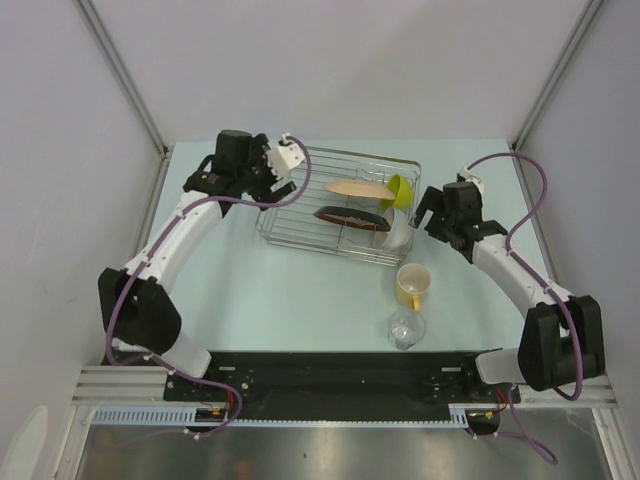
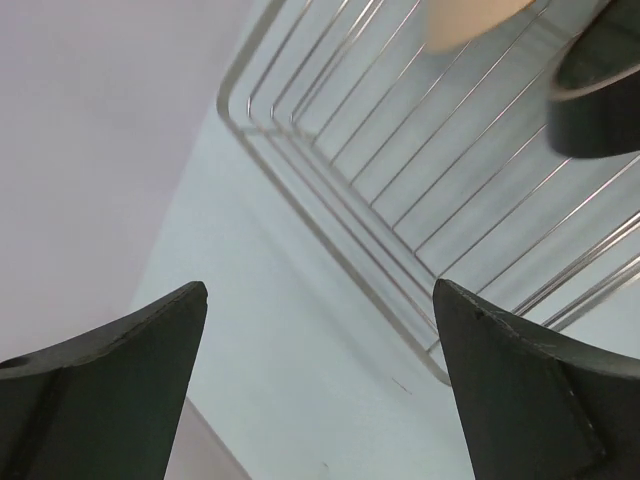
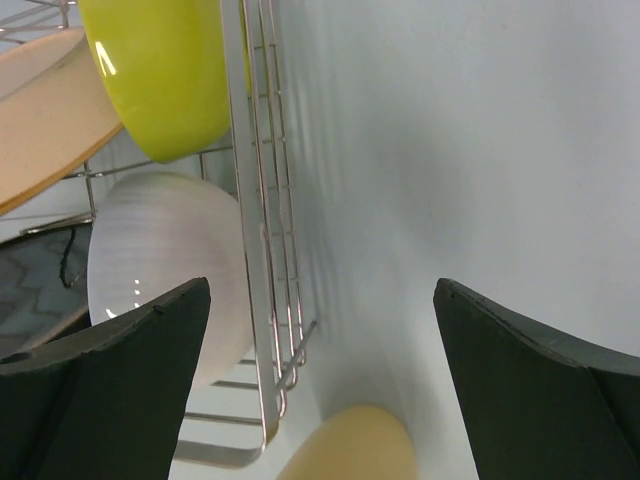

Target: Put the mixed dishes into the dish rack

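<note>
Dish rack (image 1: 272, 222) sat toward the far side of the table (image 1: 300, 290) in the overhead view, and four pieces were in it: the tan plate (image 1: 357, 187) leaning at the back, the dark-rimmed plate (image 1: 350, 217) tilted just in front, the green bowl (image 1: 400, 190) on its side against the right wall, and the white bowl (image 1: 398, 235) tipped at the near right corner. Outside, the yellow mug (image 1: 412, 285) stood upright near that corner, and the glass (image 1: 406, 328) stood just in front of the mug. The left claw (image 1: 290, 168) hung at the rack's far left corner with its jaws apart and nothing in them; the right claw (image 1: 428, 212) hung just right of the rack, also spread and bare. On to the left wrist: the left claw (image 2: 320, 380) gaped wide above the table (image 2: 260, 380), with the rack (image 2: 330, 230) beyond it and edges of the tan plate (image 2: 470, 20) and dark-rimmed plate (image 2: 600, 90) at the top right. On to the right wrist: the right claw (image 3: 320, 390) stood wide apart, gripping nothing, facing the rack's wall (image 3: 265, 250), behind it the green bowl (image 3: 160, 70), white bowl (image 3: 160, 270) and tan plate (image 3: 40, 120), with the yellow mug (image 3: 350, 445) outside the wires, low between the fingers (image 3: 100, 390).
</note>
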